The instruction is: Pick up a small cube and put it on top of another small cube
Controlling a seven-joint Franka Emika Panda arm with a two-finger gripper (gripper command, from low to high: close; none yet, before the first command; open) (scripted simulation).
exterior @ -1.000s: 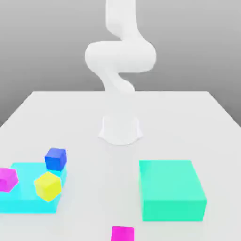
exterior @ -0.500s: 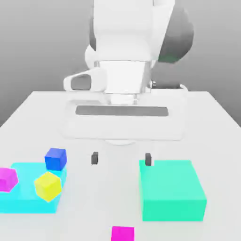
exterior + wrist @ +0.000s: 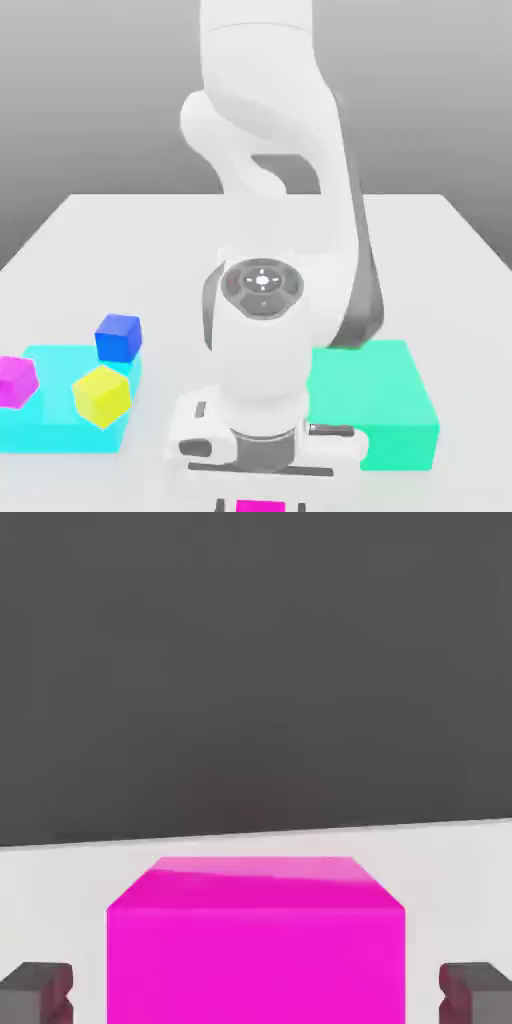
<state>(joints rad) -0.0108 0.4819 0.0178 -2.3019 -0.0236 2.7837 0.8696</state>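
Observation:
One small magenta-pink cube (image 3: 256, 942) lies on the white table at its front edge, straight under my gripper (image 3: 256, 994). The dark fingertips (image 3: 36, 992) stand on either side of it, each with a thin strip of table showing between pad and cube, so the gripper is open around it. In the exterior view the lowered hand (image 3: 262, 465) covers most of this cube (image 3: 260, 506). The other small cube (image 3: 15, 381) rests on the far left edge of a flat cyan block (image 3: 55, 425).
A yellow cube (image 3: 101, 395) sits on the cyan block and a blue cube (image 3: 118, 337) at its back corner. A large flat teal block (image 3: 400, 400) lies to the exterior view's right of the hand, partly behind the arm.
The arm has swung forward and dropped from above the table's middle down to the front cube. Its fingers still stand about as far apart, flanking that cube.

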